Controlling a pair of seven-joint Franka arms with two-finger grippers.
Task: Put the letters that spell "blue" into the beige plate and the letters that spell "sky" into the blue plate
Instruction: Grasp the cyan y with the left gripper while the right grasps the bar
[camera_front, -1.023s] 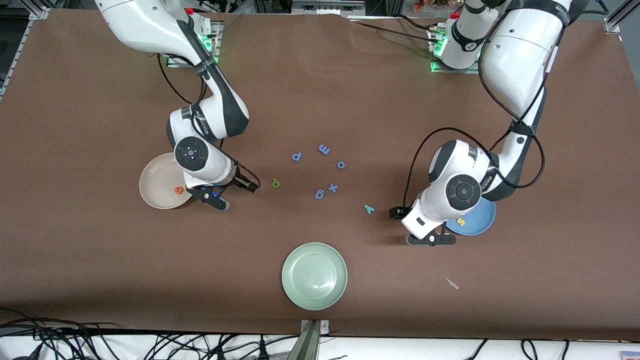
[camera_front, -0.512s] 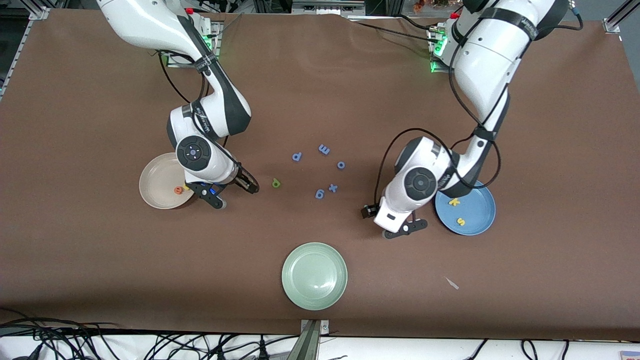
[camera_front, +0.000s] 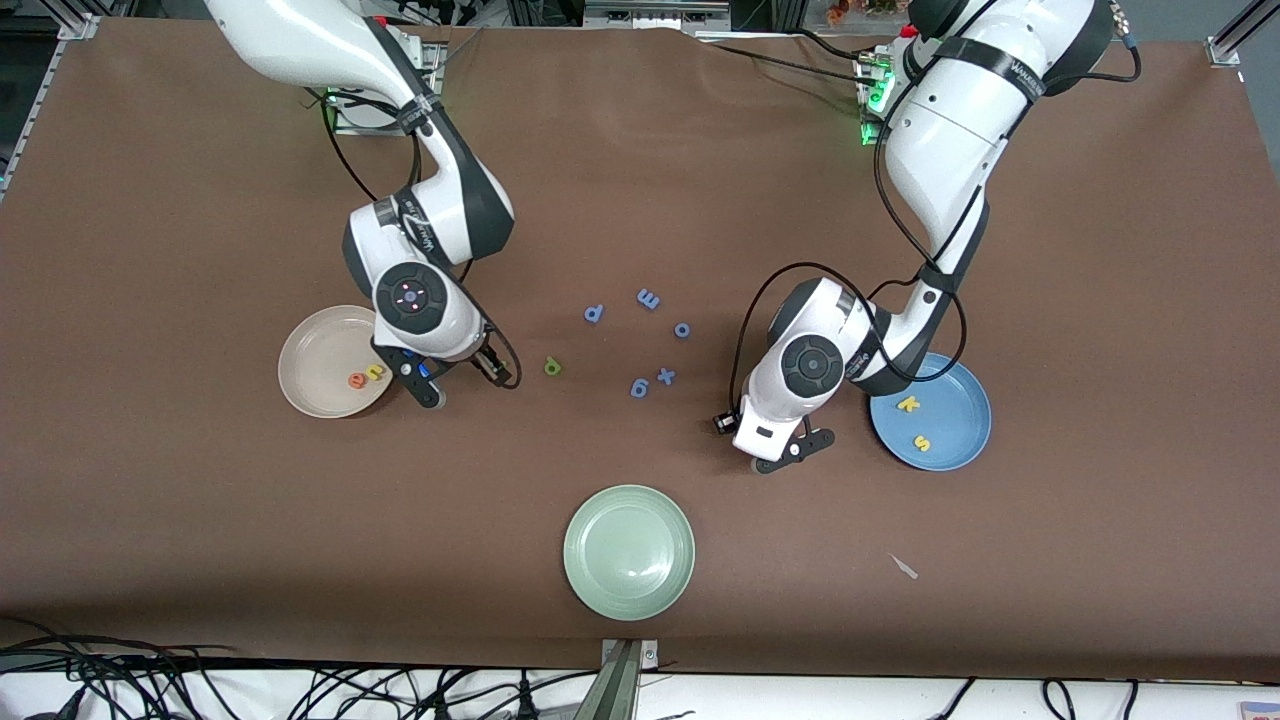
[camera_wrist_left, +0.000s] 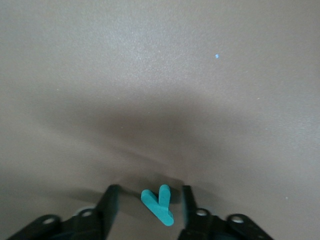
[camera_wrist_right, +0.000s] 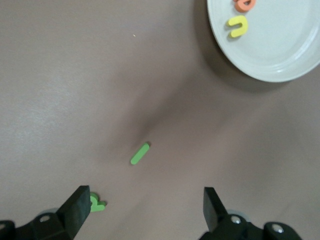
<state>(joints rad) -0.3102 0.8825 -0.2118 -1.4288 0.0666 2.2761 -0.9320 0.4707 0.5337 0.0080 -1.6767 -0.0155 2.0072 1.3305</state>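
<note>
My left gripper (camera_front: 790, 450) (camera_wrist_left: 149, 202) is low over the table beside the blue plate (camera_front: 955, 445). Its fingers straddle the teal "y" (camera_wrist_left: 159, 204), with a small gap on each side. The arm hides the "y" in the front view. Yellow "k" (camera_front: 908, 404) and "s" (camera_front: 921, 442) lie in the blue plate. My right gripper (camera_front: 422, 383) (camera_wrist_right: 145, 205) hangs wide open and empty beside the beige plate (camera_front: 310, 350). That plate holds the orange "e" (camera_front: 356, 380) and yellow "u" (camera_front: 374, 372). The green "l" (camera_wrist_right: 140, 153) and olive-green "b" (camera_front: 552, 367) lie on the table.
Several blue-purple letters (camera_front: 648, 298) are scattered mid-table, farther from the front camera than both grippers. A pale green plate (camera_front: 628, 550) sits near the front edge. A small pale scrap (camera_front: 904, 566) lies nearer the front camera than the blue plate.
My left arm swung from the blue plate's edge toward mid-table, came down over the "y" and narrowed its fingers. My right arm turned a little beside the beige plate, uncovering the "u".
</note>
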